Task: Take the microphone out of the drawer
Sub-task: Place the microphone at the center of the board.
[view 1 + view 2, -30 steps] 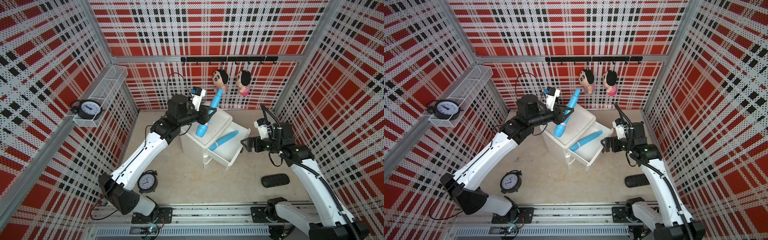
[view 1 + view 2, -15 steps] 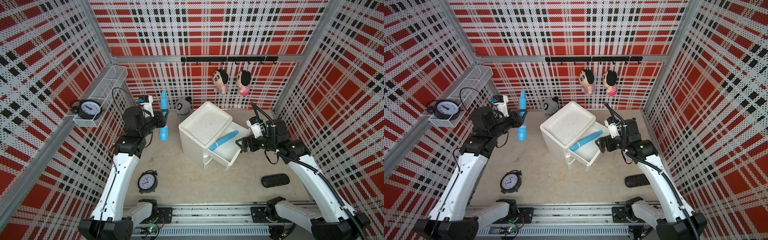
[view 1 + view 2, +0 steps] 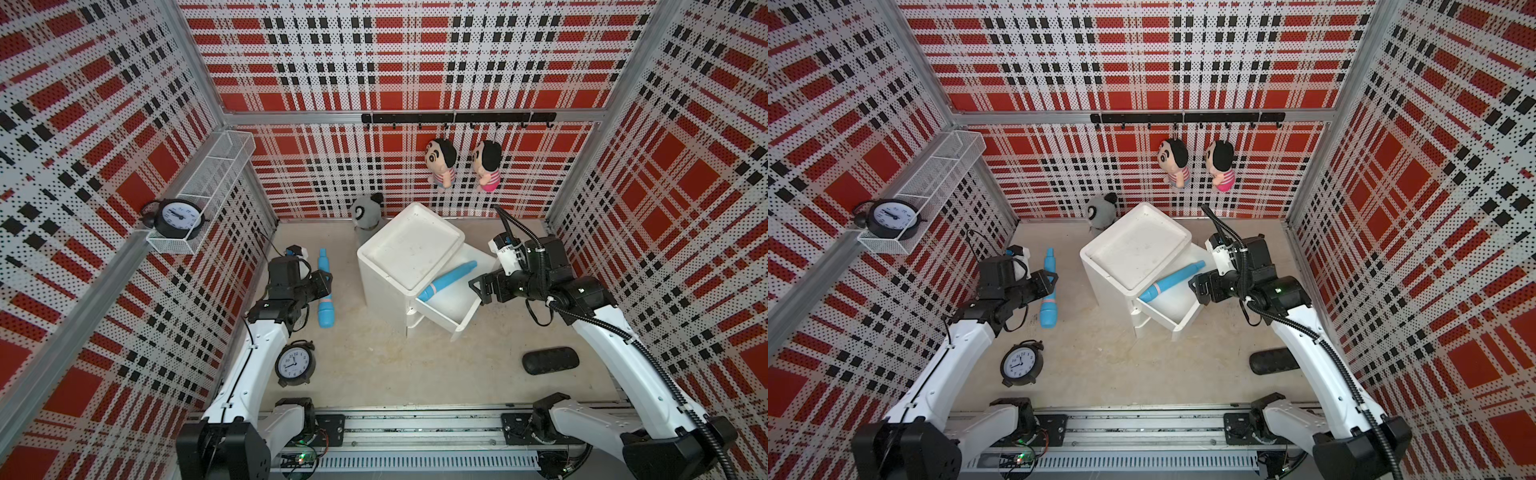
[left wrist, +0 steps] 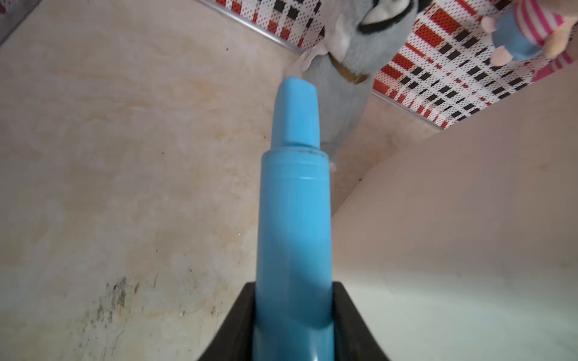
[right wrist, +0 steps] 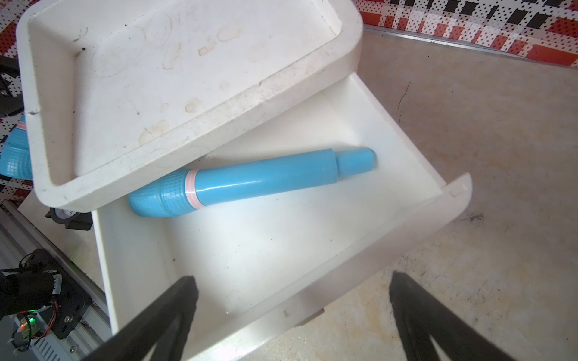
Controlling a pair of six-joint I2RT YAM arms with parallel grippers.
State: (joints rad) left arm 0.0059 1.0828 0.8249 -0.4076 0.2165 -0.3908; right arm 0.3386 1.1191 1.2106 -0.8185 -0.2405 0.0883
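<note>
Top views, both: found the left gripper [image 3: 324, 289] pinched around the shaft of a blue held microphone [image 3: 326, 312], out over the bare floor, well apart from the white cabinet [image 3: 409, 245] and near the left wall. Noted an alarm clock [image 3: 293, 363] on the floor beside that arm, a second clock [image 3: 178, 214] in the wire basket [image 3: 208, 178] on the wall, a black oblong object [image 3: 550, 360] by the right arm, and two dolls [image 3: 441, 164] hung from the hook rail [image 3: 457, 118].

Located the drawer microphone [image 5: 259, 179] inside the pulled-out drawer [image 5: 406, 237], gridded head tucked under the cabinet's overhanging top (the one obstruction above it). Recorded the right gripper [image 5: 292, 276] above the drawer's front wall, fingers spread wide and empty.

Saw a grey plush [image 3: 365, 212] partly hidden behind the cabinet. Could not settle contact between held microphone and floor. Lost its head, and most of the fingers [image 4: 240, 315], below the left wrist view's edge.

Traced the held microphone's long axis front to back, head toward the robot's base, slim tail toward the plush. Traced the drawer microphone's axis diagonally across the drawer, tail toward a far corner.
</note>
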